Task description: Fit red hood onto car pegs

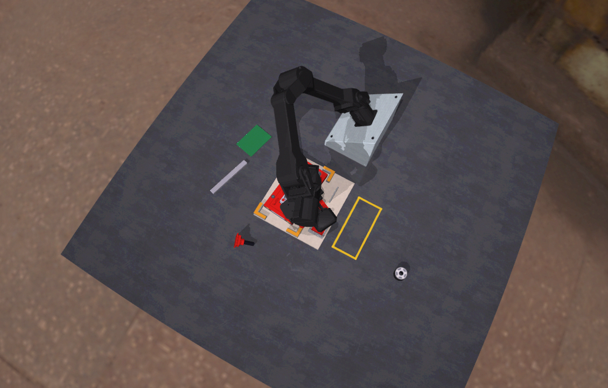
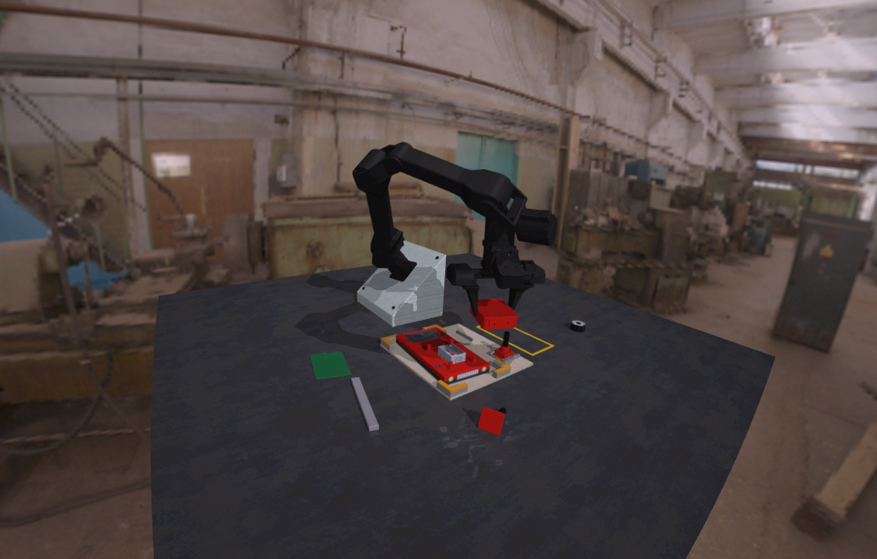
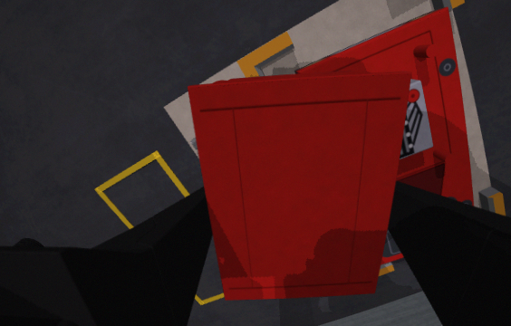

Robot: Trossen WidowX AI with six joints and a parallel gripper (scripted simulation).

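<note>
My gripper point(image 2: 495, 310) point(image 3: 294, 191) is shut on the red hood point(image 2: 496, 314) point(image 3: 301, 181), one finger on each side, flat roof up. The hood hangs in the air beside the chassis and above the jig's side. In the wrist view it is turned a little relative to the red chassis point(image 2: 420, 354) point(image 3: 457, 136) and covers part of it. The chassis sits in the jig point(image 1: 344, 185) point(image 2: 524, 363) point(image 3: 328, 23). The grey engine block point(image 2: 451, 352) point(image 3: 420, 122) is on its deck. Two pegs show in the wrist view, one peg point(image 3: 421, 51) plainly. The hood's holes are hidden.
A red part with a black stick point(image 2: 504, 351) stands on the jig board. A yellow outline point(image 1: 345, 222) point(image 3: 127, 171) lies beside it. A wheel point(image 1: 400, 273), a red plate with a stub point(image 1: 238, 240), a grey bar point(image 1: 228, 177) and a green plate point(image 1: 253, 140) lie around.
</note>
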